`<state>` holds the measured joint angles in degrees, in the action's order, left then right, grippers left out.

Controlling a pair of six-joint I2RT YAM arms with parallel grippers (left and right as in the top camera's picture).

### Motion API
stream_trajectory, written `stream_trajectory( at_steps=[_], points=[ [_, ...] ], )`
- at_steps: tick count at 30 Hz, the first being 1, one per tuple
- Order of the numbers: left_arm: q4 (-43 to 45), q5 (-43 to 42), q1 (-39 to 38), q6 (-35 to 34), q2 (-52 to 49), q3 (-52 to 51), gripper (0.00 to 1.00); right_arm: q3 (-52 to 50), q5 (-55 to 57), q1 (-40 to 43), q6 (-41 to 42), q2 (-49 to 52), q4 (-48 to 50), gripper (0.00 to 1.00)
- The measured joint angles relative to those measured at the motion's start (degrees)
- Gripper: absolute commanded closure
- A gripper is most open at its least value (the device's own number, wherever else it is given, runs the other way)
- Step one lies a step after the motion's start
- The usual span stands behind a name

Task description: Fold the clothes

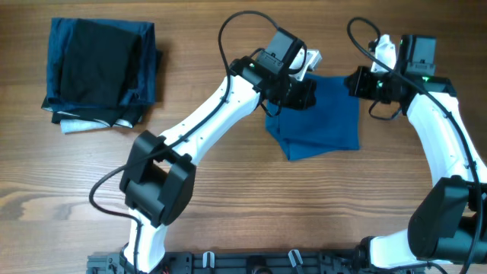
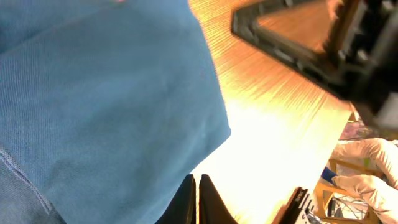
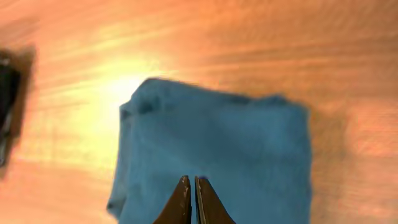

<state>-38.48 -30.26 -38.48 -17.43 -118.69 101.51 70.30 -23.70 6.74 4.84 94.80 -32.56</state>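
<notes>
The shirt (image 1: 327, 114) lies folded small near the tabletop's middle, front to back, right of centre. It looks soft, light and floppy, so it is best pinched at a folded corner. The left fingers (image 2: 211, 208) and right fingers (image 3: 179, 205) are clenched, seemingly on nothing.

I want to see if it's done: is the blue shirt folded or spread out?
Folded. The shirt lies as a small squarish bundle, with layered edges at its side; no sleeves or collar stick out.
</notes>
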Motion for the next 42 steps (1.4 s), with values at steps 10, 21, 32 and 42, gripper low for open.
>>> stream_trajectory(
  at_steps=[10,21,32,42],
  points=[
    [-4.5,0.3,-0.1,0.2,-7.8,-0.2,0.96,0.0,7.1,0.0,0.0,11.6,10.8,0.96],
    [-9.8,0.7,-0.3,0.9,-11.5,-5.0,0.96,0.7,7.5,0.1,0.0,19.7,14.4,0.96],
    [-11.7,4.6,-0.6,1.3,-9.2,-5.4,0.96,4.1,7.3,1.4,-0.1,13.8,10.3,0.39],
    [-7.3,21.5,-0.6,0.1,4.1,-3.0,0.19,5.7,18.9,12.2,3.0,-2.3,-2.3,0.01]
  ],
)
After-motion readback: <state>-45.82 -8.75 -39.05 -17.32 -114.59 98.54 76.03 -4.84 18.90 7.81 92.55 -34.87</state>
